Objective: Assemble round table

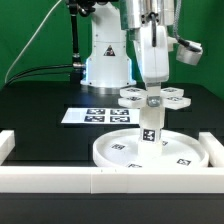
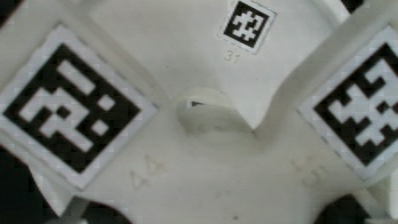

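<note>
The large rimmed round disc (image 1: 150, 152) lies flat near the front wall. The short cylindrical leg (image 1: 150, 127) stands upright on its middle, with a tag on its side. The small cross-shaped base (image 1: 156, 97) sits level on top of the leg. My gripper (image 1: 152, 97) comes straight down on the base and is shut on it. In the wrist view the cross-shaped base (image 2: 196, 150) fills the picture, with large tags on its arms and a small centre hole (image 2: 206, 104). The fingertips are mostly hidden by the base where the gripper (image 2: 210, 206) holds it.
The marker board (image 1: 92, 116) lies flat on the black table at the exterior view's left of the disc. The white border wall (image 1: 90, 181) runs along the front and turns up at both sides. The robot's white pedestal (image 1: 106, 62) stands behind.
</note>
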Robot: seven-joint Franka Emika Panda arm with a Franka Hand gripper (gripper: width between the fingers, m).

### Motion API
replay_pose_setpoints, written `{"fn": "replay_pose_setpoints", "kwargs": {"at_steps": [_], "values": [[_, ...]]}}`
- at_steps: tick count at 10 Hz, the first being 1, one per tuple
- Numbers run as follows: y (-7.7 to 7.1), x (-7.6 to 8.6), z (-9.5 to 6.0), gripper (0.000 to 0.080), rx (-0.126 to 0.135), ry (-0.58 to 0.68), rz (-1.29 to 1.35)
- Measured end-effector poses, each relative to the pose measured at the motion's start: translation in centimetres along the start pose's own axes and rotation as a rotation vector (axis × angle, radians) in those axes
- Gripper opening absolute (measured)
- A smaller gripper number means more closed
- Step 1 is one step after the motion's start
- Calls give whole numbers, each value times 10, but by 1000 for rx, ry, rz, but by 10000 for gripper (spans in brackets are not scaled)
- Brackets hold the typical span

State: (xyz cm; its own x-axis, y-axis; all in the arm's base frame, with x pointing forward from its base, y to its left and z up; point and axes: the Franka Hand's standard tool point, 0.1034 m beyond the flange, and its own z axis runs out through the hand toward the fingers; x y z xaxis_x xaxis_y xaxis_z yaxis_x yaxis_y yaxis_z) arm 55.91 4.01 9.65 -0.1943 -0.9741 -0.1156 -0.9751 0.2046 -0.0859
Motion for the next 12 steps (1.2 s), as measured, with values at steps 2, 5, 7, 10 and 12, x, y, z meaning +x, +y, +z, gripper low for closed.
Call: {"fn": "replay_pose_setpoints", "kwargs": {"at_steps": [2, 5, 7, 10, 12], "values": [[0, 0, 0, 452, 3, 5, 106], [-1, 1, -1, 452, -17, -15, 226], [-1, 1, -1, 457, -16, -21, 243], [-1, 0, -1, 634, -16, -23, 212], [-1, -6, -17, 646, -15, -48, 182]]}}
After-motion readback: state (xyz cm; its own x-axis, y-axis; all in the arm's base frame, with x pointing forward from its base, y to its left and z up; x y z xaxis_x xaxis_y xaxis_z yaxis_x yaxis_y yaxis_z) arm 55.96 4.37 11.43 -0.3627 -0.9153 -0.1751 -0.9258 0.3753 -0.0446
